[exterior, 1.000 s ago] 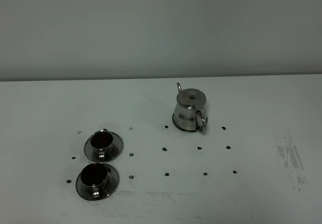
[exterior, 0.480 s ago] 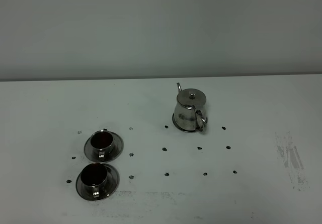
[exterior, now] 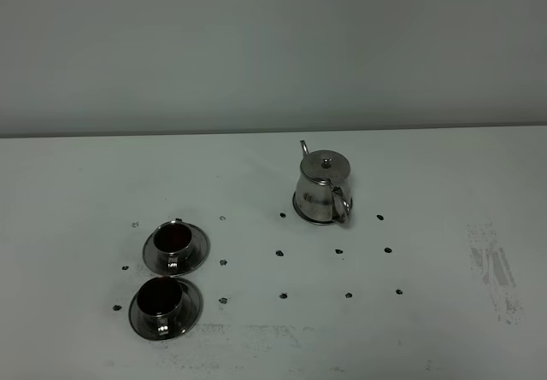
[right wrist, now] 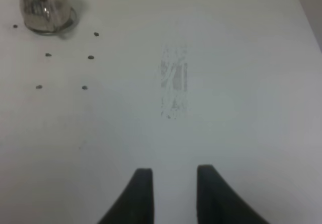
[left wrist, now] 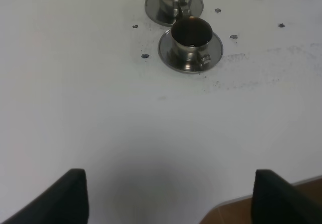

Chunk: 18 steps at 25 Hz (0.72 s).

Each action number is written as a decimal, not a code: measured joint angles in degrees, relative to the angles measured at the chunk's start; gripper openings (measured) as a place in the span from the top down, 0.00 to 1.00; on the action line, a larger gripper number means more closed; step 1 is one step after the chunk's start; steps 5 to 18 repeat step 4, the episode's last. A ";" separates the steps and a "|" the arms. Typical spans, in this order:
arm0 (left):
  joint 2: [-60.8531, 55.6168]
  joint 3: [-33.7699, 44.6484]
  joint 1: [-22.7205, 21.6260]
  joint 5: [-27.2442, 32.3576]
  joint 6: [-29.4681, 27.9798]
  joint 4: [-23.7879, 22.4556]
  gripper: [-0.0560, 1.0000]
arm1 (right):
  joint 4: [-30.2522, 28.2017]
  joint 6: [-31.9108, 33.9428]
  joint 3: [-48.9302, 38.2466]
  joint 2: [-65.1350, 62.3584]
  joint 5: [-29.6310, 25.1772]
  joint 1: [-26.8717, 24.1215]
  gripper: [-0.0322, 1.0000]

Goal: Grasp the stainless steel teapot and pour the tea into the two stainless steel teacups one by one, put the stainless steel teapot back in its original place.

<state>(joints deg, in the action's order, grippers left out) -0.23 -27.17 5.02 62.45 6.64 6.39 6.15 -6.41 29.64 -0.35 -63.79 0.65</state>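
Steel teapot (exterior: pixel 323 189) upright on its coaster (exterior: pixel 299 207) — my left fingers (left wrist: pixel 166 196) spread wide, right fingers (right wrist: pixel 171 194) narrowly parted, both empty over the worktop (exterior: pixel 444 175).

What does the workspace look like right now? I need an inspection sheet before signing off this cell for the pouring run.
Surface: white table, dotted with small dark marks and a grey scuffed patch on the right side.
Job's things: stainless steel teapot upright, lid on, standing on its round coaster; two stainless steel teacups, far one and near one, each on a saucer, with dark insides.
Clutter: nothing seen.
Grippers: left gripper open wide, empty, over bare table short of the cups; right gripper with a narrow gap between its fingers, empty, well away from the teapot.
Cables: nothing seen.
Surroundings: plain grey wall behind the table.
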 joint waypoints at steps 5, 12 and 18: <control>0.00 0.00 0.00 0.00 0.06 0.00 0.32 | 0.00 0.00 0.00 0.00 0.00 0.00 0.77; 0.00 0.00 0.00 0.00 0.06 0.00 0.32 | 0.00 0.00 0.00 0.00 0.00 0.00 0.77; 0.00 0.00 0.00 0.00 0.06 0.00 0.32 | 0.00 0.00 0.00 0.00 0.00 0.00 0.77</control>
